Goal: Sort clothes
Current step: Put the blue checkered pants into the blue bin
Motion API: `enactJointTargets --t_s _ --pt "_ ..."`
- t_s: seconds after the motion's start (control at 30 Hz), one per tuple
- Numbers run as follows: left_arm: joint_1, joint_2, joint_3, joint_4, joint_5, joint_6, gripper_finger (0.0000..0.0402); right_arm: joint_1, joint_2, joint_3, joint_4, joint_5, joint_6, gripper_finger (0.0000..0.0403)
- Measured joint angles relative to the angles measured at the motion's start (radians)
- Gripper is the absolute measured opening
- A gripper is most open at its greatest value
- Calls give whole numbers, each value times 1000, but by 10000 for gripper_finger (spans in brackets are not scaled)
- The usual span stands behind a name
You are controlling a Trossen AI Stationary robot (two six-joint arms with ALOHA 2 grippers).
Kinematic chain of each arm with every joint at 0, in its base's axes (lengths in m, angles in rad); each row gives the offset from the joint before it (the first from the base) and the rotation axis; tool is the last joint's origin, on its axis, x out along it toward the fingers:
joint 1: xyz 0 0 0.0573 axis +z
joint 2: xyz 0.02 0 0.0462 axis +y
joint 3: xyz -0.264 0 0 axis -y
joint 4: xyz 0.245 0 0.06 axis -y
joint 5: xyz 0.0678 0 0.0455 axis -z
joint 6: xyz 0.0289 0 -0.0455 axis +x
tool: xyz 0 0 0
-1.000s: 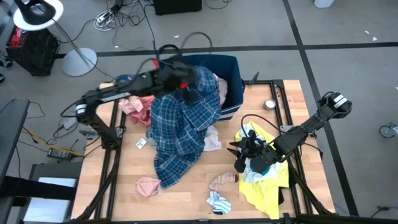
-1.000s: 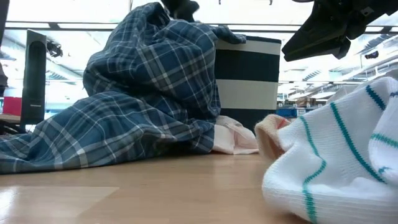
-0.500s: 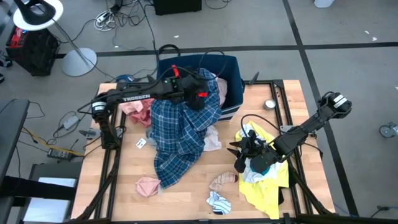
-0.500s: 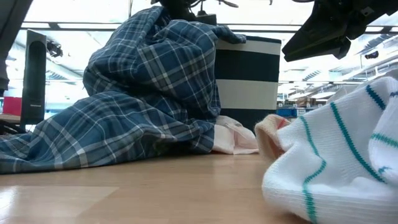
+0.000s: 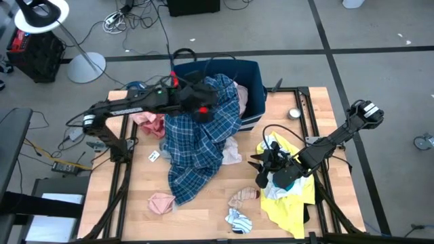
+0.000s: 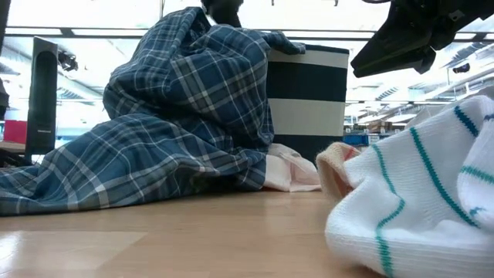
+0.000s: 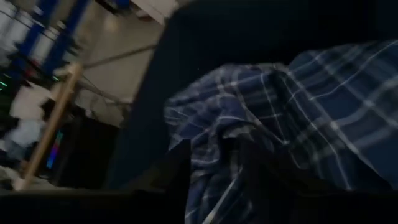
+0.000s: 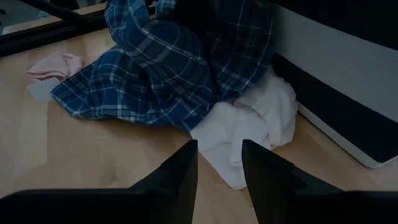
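Observation:
A blue plaid shirt (image 5: 200,146) hangs with its upper end over the front rim of the navy bin (image 5: 249,81). Its lower part is spread on the table (image 6: 131,166). My left gripper (image 5: 209,108) is above that upper end, fingers apart, and plaid cloth (image 7: 214,186) shows between them. My right gripper (image 5: 260,167) hovers open at the right, over a yellow shirt (image 5: 293,203) and a white piece (image 5: 274,146). Nothing is between its fingers (image 8: 217,152). My left gripper stands with its fingers (image 7: 177,174) apart on either side of a fold at the plaid shirt's upper end (image 7: 217,137), coming in slanting down from the table's left. I cannot tell whether the fingers touch the cloth.
Two pink pieces (image 5: 149,120) (image 5: 161,202), a peach piece (image 5: 243,197) and a white sock with teal stripes (image 5: 239,220) lie on the table. A white piece (image 8: 249,124) pokes out from under the plaid shirt beside the bin. A small round metal thing (image 5: 293,113) sits at the far right.
My left gripper has swung toward the right over the bin's rim, then back toward the left. The plaid shirt's upper end now lies a little farther over the rim. Its lower part has stayed on the table.

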Motion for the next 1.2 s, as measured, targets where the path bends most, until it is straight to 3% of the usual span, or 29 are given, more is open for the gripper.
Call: enactJointTargets --t_s 0.13,0.4,0.53,0.83,1.07,1.2 --pt "-70 -62 0 -34 -85 -21 147 0 0 0 -1 0 5 126" --pt "-208 -190 -44 -200 4 -301 147 0 0 0 -2 -4 5 126" --pt "-296 -297 -179 -189 -20 -434 147 0 0 0 -3 -8 1 126" --pt "-548 -521 -548 -179 -209 -837 147 0 0 0 -11 -11 2 126" --pt "-676 -556 -760 -138 -234 -1087 147 0 0 0 -10 -11 7 126" --pt "-696 -554 -886 15 -230 -1126 147 0 0 0 -10 -11 9 126"
